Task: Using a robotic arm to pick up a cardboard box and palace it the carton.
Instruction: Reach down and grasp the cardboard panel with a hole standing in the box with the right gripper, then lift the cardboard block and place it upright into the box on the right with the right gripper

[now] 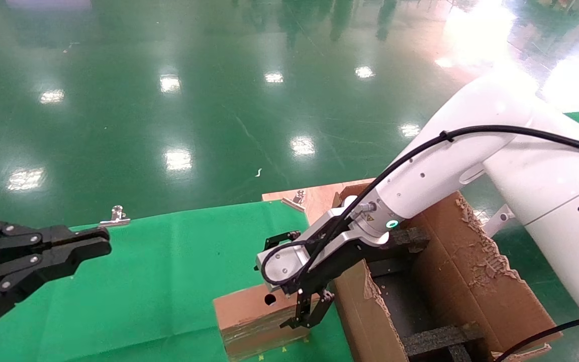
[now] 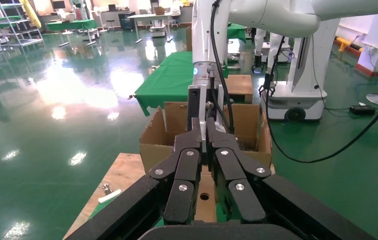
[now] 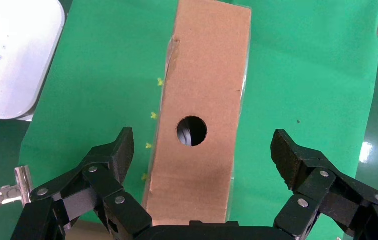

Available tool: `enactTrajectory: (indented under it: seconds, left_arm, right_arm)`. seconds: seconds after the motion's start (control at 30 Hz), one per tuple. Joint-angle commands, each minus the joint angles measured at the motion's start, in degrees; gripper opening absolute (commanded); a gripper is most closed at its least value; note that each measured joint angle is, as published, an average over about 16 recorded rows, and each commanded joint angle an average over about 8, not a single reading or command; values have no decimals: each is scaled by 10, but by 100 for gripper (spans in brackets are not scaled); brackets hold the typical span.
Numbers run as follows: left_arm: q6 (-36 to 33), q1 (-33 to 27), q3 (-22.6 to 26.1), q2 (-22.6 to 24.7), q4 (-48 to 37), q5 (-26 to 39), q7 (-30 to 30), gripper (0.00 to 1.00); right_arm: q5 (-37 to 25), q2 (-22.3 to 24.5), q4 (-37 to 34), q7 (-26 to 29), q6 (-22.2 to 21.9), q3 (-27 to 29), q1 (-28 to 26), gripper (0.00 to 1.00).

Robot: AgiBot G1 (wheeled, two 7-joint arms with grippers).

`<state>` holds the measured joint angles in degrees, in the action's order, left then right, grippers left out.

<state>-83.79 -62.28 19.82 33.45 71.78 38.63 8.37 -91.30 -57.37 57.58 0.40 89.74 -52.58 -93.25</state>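
The small brown cardboard box (image 1: 254, 317) with a round hole in its top lies on the green cloth near the front edge, just left of the carton. My right robotic arm (image 1: 420, 176) reaches down, and its gripper (image 1: 309, 310) hangs open over the box's right end. In the right wrist view the box (image 3: 204, 75) lies between the spread fingers (image 3: 119, 152) of the gripper (image 3: 203, 140), which do not touch it. The large carton (image 1: 475, 271) with torn flaps and black foam inserts stands at the right. My left gripper (image 1: 96, 246) is shut and empty at the far left; it also shows in the left wrist view (image 2: 202, 137).
A green cloth (image 1: 169, 271) covers the table, with bare wood (image 1: 319, 198) behind the carton. Metal clips (image 1: 115, 217) (image 1: 297, 197) hold the cloth's far edge. Shiny green floor lies beyond. In the left wrist view the carton (image 2: 154, 137) stands behind the box.
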Motion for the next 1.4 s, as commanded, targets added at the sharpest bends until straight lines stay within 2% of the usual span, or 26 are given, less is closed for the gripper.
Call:
enactTrajectory:
  seconds: [0.03,1.13,1.4]
  left_arm:
    - [0,0,0,0,0,0,0,100]
    - [0,0,0,0,0,0,0,100]
    - [0,0,0,0,0,0,0,100]
  right_arm:
    - [1,-1,-2,0,0,-2,-1,0]
    - [3,3,3,1,-2,4,2,0]
    - [33,15,-9,16,2,10,-23,0]
